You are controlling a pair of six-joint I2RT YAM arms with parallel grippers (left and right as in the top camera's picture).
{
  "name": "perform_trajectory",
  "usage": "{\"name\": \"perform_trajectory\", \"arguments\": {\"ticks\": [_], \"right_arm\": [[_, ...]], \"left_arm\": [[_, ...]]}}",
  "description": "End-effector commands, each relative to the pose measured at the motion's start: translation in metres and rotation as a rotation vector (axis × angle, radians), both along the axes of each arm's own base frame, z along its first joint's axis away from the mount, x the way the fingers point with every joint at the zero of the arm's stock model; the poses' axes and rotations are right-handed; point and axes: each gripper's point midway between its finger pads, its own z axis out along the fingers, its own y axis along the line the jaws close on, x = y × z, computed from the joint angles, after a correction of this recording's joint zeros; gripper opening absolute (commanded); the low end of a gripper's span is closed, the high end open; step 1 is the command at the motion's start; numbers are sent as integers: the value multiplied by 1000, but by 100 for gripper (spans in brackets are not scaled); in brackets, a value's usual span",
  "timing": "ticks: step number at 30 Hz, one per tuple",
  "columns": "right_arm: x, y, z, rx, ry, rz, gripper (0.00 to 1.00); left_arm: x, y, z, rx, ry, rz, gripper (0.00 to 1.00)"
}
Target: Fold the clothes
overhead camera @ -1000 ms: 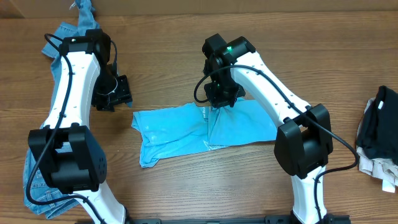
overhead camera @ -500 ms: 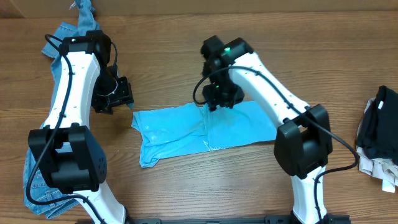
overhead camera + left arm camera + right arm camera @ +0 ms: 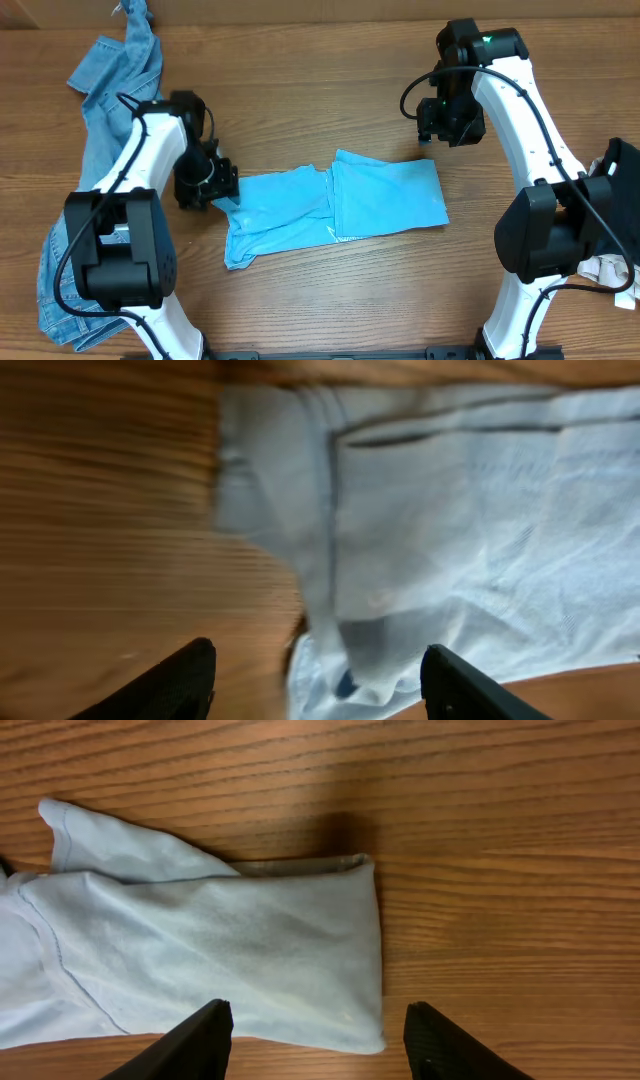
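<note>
Between the two black fingers (image 3: 188, 680) of the left gripper (image 3: 318, 650) there is a wide gap. This gripper is open and has hold of nothing. The left end of the light blue T-shirt (image 3: 340, 205) lies right under that gap. The wrist picture is blurry, so you cannot tell if the fingers touch the cloth. From above, the left gripper sits at the T-shirt's left end, right over its corner.

The right gripper (image 3: 317, 1007) has its fingers (image 3: 195, 1045) spread wide too. It is open and holds nothing. It hangs over the right end of the T-shirt without touching it. From above, it is near the T-shirt's far right corner, a little way past the edge.

The T-shirt lies flat on the brown wooden table (image 3: 300, 70), between the two white arms. It is folded into a long strip from left to right. A fold line runs across its middle. The right half looks smooth. The left half is more crumpled, and its near corner sticks out toward the robot.

Blue denim jeans (image 3: 110, 80) lie in a long heap to the left of the T-shirt, past the left arm (image 3: 140, 150). A pile of dark clothes (image 3: 612, 195) sits well apart to the right of the T-shirt, at the table's edge.
</note>
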Motion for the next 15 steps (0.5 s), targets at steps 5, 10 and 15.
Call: {"name": "perform_trajectory", "arguments": {"ticks": [5, 10, 15], "right_arm": [[1, 0, 12, 4, -38, 1, 60], [0, 0, 12, 4, -34, 1, 60], [-1, 0, 12, 3, -29, 1, 60]], "left_arm": [[-16, -44, -26, -205, -9, 26, 68], [-31, -49, -41, -198, 23, 50, 57], [-32, -36, -43, -129, 30, 66, 4]]}}
